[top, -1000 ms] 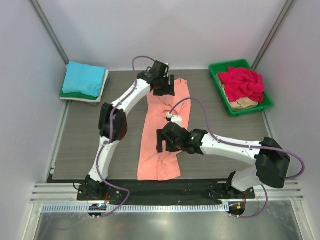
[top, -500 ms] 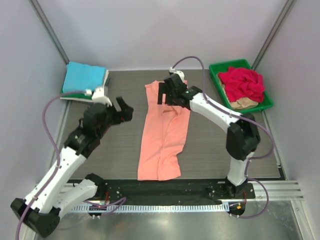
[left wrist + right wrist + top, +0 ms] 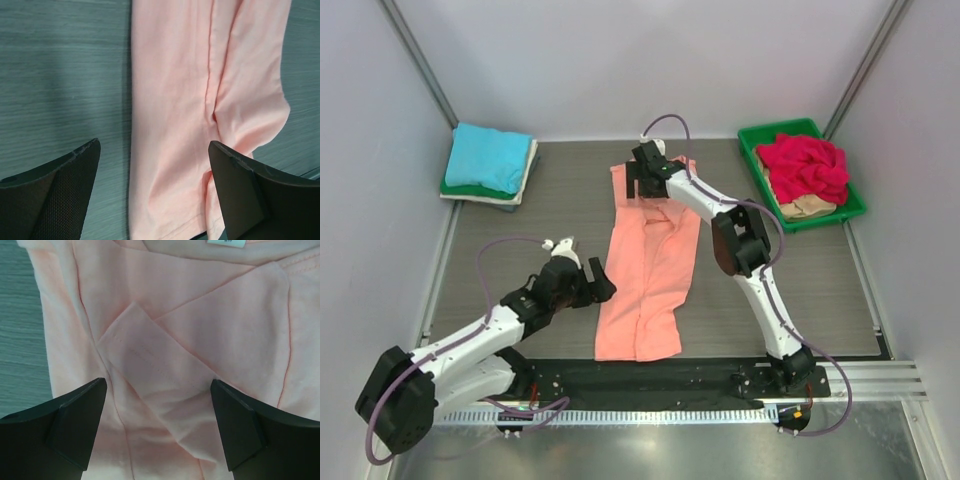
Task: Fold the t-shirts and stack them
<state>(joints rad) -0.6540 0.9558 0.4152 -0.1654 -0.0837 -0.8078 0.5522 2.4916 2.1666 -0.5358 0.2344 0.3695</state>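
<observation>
Left gripper (image 3: 594, 280) wide open, empty, arm reaching low and forward over salmon t-shirt's (image 3: 645, 265) left edge. T-shirt lies on table (image 3: 500, 220), folded into a long strip. Right gripper (image 3: 646, 182) wide open, empty, arm stretched far out over t-shirt's collar end.
</observation>
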